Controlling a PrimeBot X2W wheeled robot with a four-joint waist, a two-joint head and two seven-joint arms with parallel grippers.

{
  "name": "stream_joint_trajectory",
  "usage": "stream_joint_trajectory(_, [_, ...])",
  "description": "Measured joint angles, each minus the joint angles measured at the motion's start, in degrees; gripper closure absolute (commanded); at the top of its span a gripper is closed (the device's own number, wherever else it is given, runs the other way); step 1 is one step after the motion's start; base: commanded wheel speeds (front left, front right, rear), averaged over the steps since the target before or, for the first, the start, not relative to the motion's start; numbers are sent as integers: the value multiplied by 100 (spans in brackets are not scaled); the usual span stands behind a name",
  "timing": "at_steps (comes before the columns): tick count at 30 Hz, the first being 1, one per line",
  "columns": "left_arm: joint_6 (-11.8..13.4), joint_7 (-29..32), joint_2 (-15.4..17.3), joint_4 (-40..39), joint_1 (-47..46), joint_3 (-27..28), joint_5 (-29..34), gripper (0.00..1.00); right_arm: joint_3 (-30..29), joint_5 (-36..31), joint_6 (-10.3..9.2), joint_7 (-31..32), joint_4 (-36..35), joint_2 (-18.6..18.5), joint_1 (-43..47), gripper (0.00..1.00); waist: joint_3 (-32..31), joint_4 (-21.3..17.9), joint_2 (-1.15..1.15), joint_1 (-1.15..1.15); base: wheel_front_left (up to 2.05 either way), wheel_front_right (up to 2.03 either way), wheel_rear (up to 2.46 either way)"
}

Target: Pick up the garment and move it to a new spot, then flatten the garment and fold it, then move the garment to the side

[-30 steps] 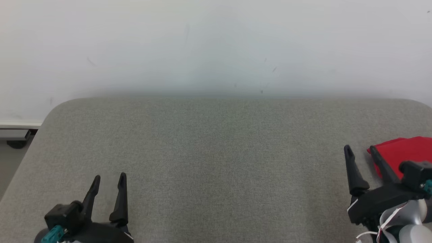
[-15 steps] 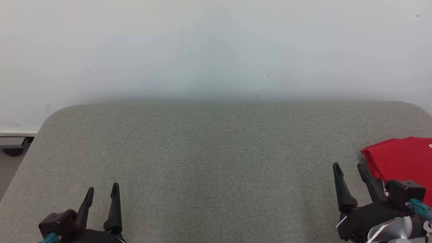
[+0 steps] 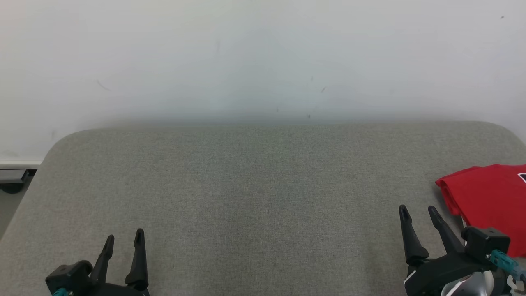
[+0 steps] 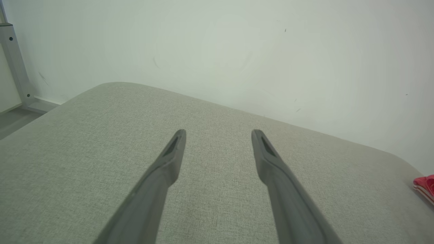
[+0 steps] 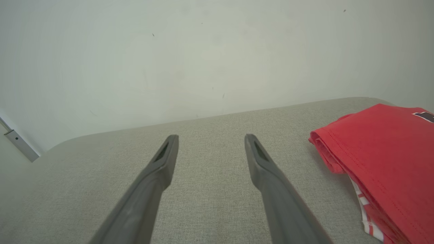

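The garment [image 3: 489, 197] is red and lies folded at the far right of the grey padded table [image 3: 254, 185], running off the head view's right edge. The right wrist view shows the garment [image 5: 383, 159] with a dark patch and a red-and-white striped layer under its near edge. A sliver of the garment [image 4: 425, 186] also appears in the left wrist view. My right gripper [image 3: 419, 211] stands open just left of it, apart from it, nothing between its fingers. My left gripper [image 3: 124, 239] is open and empty at the lower left.
A pale wall [image 3: 263, 57] rises right behind the table's far rounded edge. At the left, past the table's corner, a metal frame leg [image 4: 15, 67] and a strip of floor [image 3: 10, 201] show.
My right gripper has drawn back toward me, off the garment's left edge. My left gripper has also pulled back a little. The head camera shifted slightly, so more of the garment shows.
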Motion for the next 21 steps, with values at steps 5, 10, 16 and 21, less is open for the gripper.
stream_joint_trajectory(5, [-2,69,-4,14,1,-2,-43,0,13,0,-7,-69,91,7,0,0,-1,-14,0,0,0,0,0])
stream_joint_trajectory(10, [-7,202,-25,71,2,-9,-115,0,14,1,-51,-75,157,12,2,0,3,-31,0,0,0,0,0])
stream_joint_trajectory(16, [-7,298,-27,103,5,-22,-126,0,-14,-2,-108,-73,223,13,17,0,17,-44,0,0,0,0,0])
stream_joint_trajectory(21, [-9,393,-36,154,9,-32,-141,100,-8,-1,-148,-64,323,18,23,100,23,-50,0,0,0,0,0])
